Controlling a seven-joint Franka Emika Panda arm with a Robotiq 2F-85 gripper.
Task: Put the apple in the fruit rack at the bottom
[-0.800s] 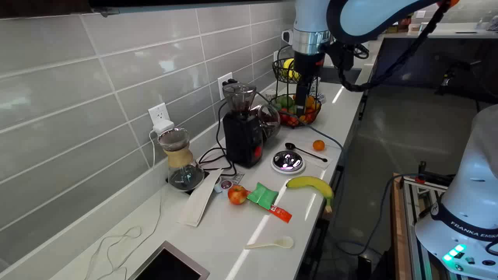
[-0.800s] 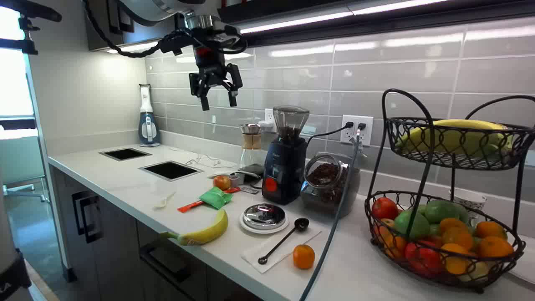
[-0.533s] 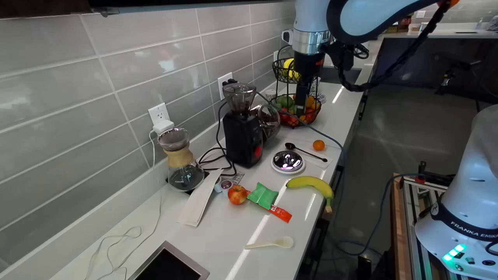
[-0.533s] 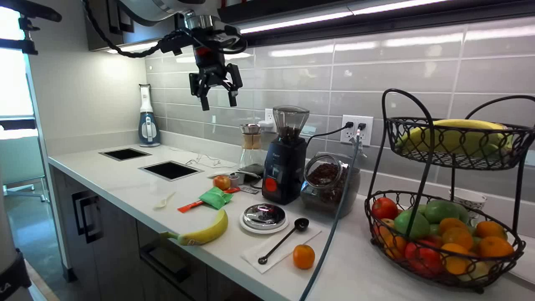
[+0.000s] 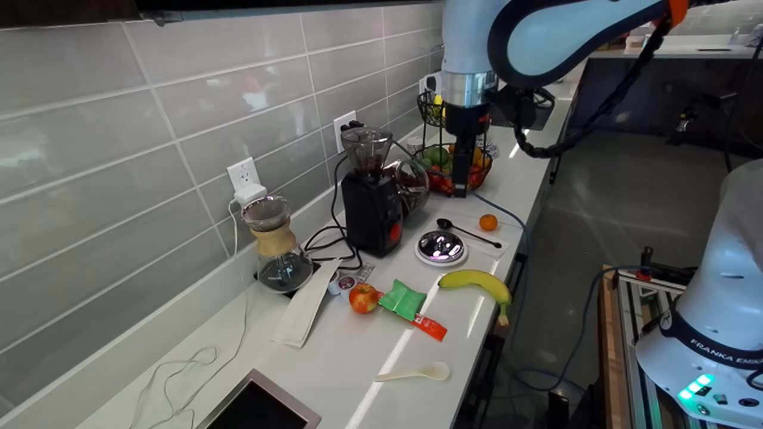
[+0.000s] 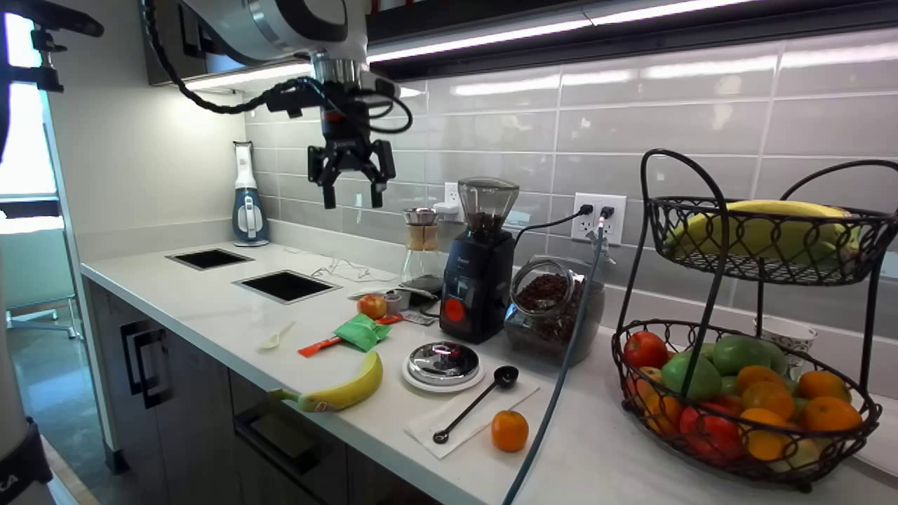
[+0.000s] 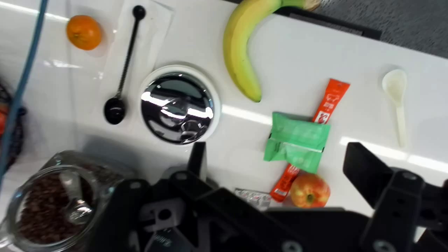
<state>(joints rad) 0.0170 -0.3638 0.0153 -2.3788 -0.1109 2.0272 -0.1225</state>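
Claw (image 6: 353, 200) spread wide and empty, I hang above the counter (image 7: 290, 63), likely so I can straddle the apple (image 7: 310, 190), which lies there beside the green packet (image 7: 297, 141), not yet lifted. Farther off, the fruit rack (image 6: 761, 298) bears round fruit (image 6: 766, 400) in its lower basket (image 6: 621, 361), I suppose because the wall stops rolling. Against half a second ago, both exterior views show me lower, my spread much the same, apple and fruit rack unmoved.

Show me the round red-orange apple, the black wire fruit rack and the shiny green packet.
Red-orange apple (image 7: 310, 190), wrist view: middle of its skin.
Black wire fruit rack (image 6: 715, 287), in an exterior view: front upright.
Green packet (image 7: 297, 138), wrist view: wrapper's middle.
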